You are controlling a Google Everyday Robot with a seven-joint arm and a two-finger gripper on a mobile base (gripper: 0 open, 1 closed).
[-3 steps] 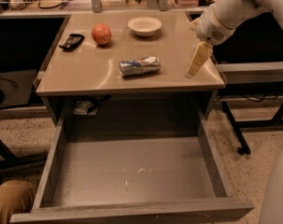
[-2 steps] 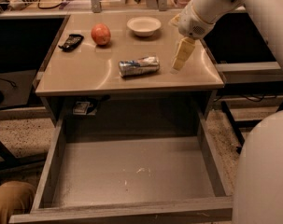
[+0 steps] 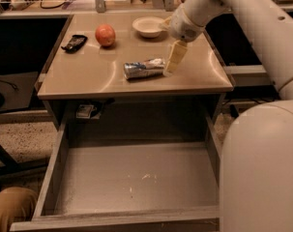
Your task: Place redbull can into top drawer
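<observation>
The redbull can [image 3: 144,68] lies on its side near the middle of the tan table top [image 3: 88,74]. My gripper [image 3: 174,61] hangs from the white arm just right of the can, its tip next to the can's right end. The top drawer [image 3: 136,178] is pulled wide open below the table and holds nothing.
An orange-red fruit [image 3: 105,35], a black object [image 3: 74,43] and a white bowl [image 3: 147,26] sit at the back of the table. Part of my white arm [image 3: 262,168] fills the right foreground. A tan shape [image 3: 8,211] is at the lower left.
The gripper has moved left across the table, from near its right edge to right beside the can's right end. The can has not moved.
</observation>
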